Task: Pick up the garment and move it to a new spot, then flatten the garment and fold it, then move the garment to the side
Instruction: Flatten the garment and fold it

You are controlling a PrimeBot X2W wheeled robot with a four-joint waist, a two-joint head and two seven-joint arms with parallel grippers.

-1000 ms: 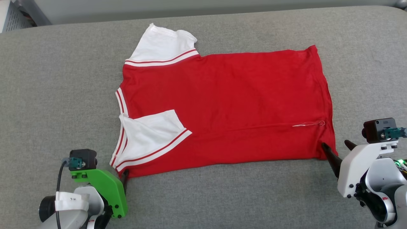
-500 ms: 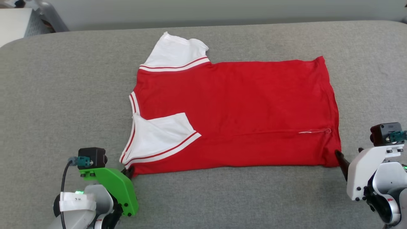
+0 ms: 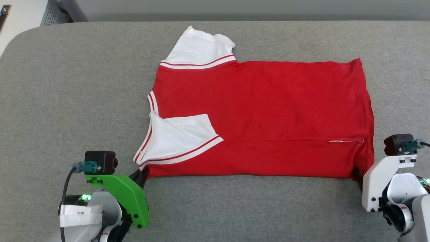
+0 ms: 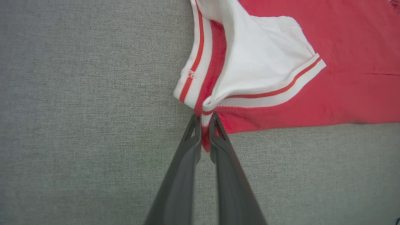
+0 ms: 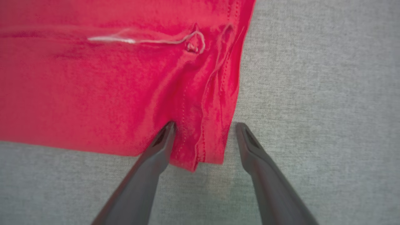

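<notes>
- Head view: one garment is seen spread flat on the grey fabric-covered desk, collar toward the left. Two white sleeves are counted: the far sleeve is laid outward, and the near sleeve is folded onto the red body.
- Two claws are counted, one at each near corner of the garment.
- A white tag on the left arm carries marks too small to be read.
- Left wrist view: the left claw is shown pinched narrow on the striped corner below the near sleeve.
- Right wrist view: the right claw is shown spread wide, with the hem corner lying between its fingers. A loose white thread is made out clearly.
</notes>
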